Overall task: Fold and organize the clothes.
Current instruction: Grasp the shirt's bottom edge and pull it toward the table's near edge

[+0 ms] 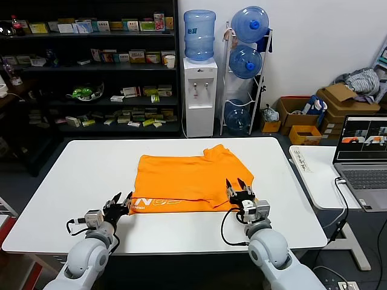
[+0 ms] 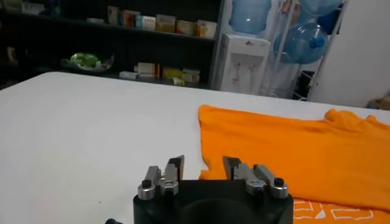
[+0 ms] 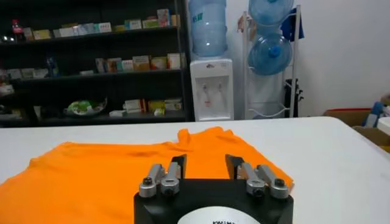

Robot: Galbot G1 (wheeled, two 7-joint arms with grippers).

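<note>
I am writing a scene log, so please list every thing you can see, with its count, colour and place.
T-shirt: one, orange, partly folded, middle of table.
Table: one, white, before the robot.
Side table: one, white, at the right.
Laptop: one, grey, open on side table.
Water dispenser: one, white, blue bottle on top.
Bottle rack: one, three blue bottles.
Shelves: black, boxes on them.
Cardboard boxes: brown, far right.
Left pincer: open, at shirt's near left corner.
Right pincer: open, at shirt's near right edge.
</note>
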